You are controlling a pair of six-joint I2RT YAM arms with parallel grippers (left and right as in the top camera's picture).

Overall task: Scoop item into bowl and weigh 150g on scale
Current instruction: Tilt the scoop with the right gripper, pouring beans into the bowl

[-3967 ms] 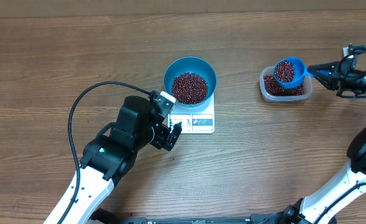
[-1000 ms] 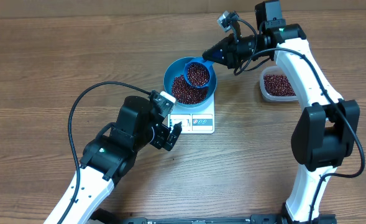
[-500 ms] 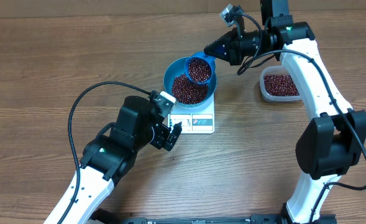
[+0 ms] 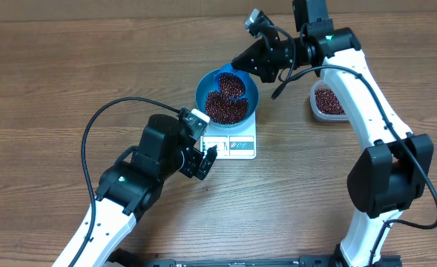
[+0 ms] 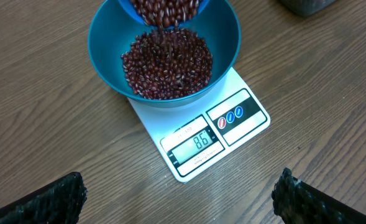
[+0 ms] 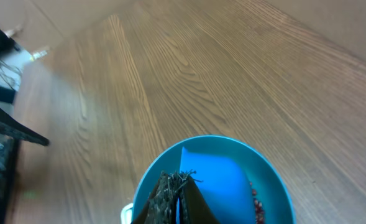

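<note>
The blue bowl (image 4: pixel 249 100) of red-brown beans (image 4: pixel 223 107) stands on the white scale (image 4: pixel 237 144). In the left wrist view the bowl (image 5: pixel 105 59) holds a heap of beans (image 5: pixel 167 62), and the scale (image 5: pixel 238 115) display reads 86. My right gripper (image 4: pixel 242 65) is shut on the handle of a small blue scoop (image 4: pixel 231 84), tipped over the bowl's far side. Beans spill from the scoop (image 5: pixel 164 9) into the heap. In the right wrist view the scoop's blue back (image 6: pixel 223 186) hides most of the bowl (image 6: pixel 146 177) beyond my shut right gripper (image 6: pixel 179 183). My left gripper (image 5: pixel 183 205) stands open over the scale's left edge.
A clear plastic tub (image 4: pixel 329 101) with more beans sits right of the scale, partly under the right arm. The left arm (image 4: pixel 140 174) reaches in from the lower left, its black cable (image 4: pixel 92 126) looping over the table.
The right gripper has carried the scoop leftward over the bowl and tipped it down. Beans now fall out of it. The left arm has not moved.
</note>
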